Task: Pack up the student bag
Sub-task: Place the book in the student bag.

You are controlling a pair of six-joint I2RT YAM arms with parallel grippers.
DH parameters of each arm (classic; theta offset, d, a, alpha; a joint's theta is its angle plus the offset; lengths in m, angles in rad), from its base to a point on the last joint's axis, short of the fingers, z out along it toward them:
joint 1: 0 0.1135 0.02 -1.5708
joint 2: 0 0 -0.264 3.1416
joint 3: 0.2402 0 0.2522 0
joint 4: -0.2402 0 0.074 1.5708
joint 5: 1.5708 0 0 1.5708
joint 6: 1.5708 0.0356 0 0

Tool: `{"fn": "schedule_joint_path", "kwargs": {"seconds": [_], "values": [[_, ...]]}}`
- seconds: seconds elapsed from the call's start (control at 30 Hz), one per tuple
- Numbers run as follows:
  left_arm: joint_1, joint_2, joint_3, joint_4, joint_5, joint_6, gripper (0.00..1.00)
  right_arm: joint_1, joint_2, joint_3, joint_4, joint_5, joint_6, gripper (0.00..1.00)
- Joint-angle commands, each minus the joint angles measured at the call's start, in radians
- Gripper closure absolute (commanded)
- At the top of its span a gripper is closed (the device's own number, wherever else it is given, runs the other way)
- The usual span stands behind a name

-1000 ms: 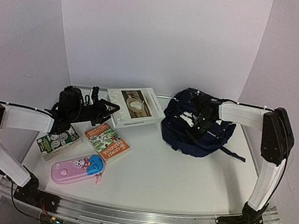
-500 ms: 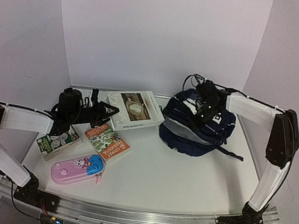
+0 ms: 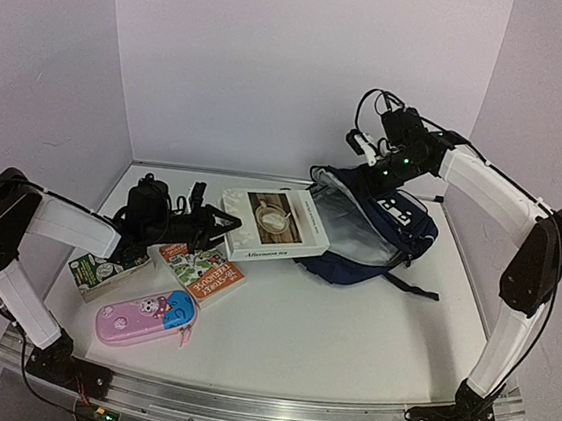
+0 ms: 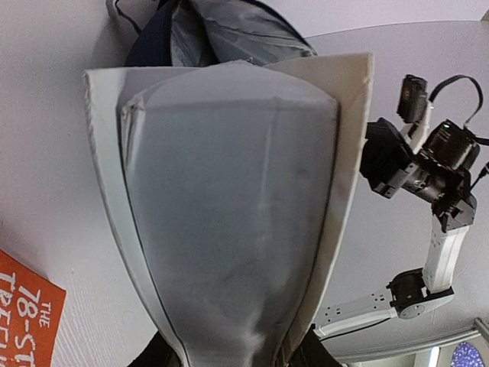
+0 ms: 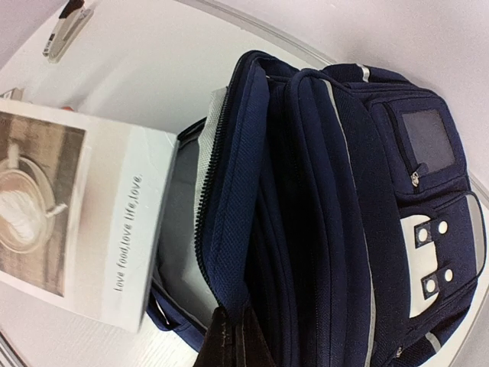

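Observation:
The navy student bag (image 3: 400, 228) lies at the back right with its main pocket gaping and the grey lining (image 3: 346, 217) showing. My right gripper (image 3: 375, 172) is shut on the upper edge of that opening and holds it up; in the right wrist view the dark fingers (image 5: 237, 344) pinch the bag (image 5: 344, 191) fabric. My left gripper (image 3: 221, 226) is shut on a white book (image 3: 274, 225) with a coffee-cup cover, whose far end sits at the bag's mouth. The book's grey page edge fills the middle of the left wrist view, with the bag (image 4: 206, 30) beyond it.
An orange book (image 3: 203, 268), a green book (image 3: 104, 270) and a pink-and-blue pencil case (image 3: 146, 315) lie at the front left, beside the left arm. White walls close in the table (image 3: 349, 328) at the back and both sides.
The right gripper shut on the bag's edge and rose, pulling the pocket open. The left gripper carried the white book right, up to the opening.

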Motion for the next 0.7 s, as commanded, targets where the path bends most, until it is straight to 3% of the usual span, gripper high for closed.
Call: {"fn": "schedule_joint_path", "kwargs": {"seconds": [0.0, 0.67], "values": [[-0.018, 0.103, 0.037, 0.21, 0.007, -0.1, 1.0, 0.004, -0.024, 0.083, 0.046, -0.068, 0.073, 1.0], [-0.073, 0.528, 0.41, 0.397, -0.136, -0.337, 1.0, 0.02, -0.025, 0.107, 0.069, -0.259, 0.18, 1.0]]}}
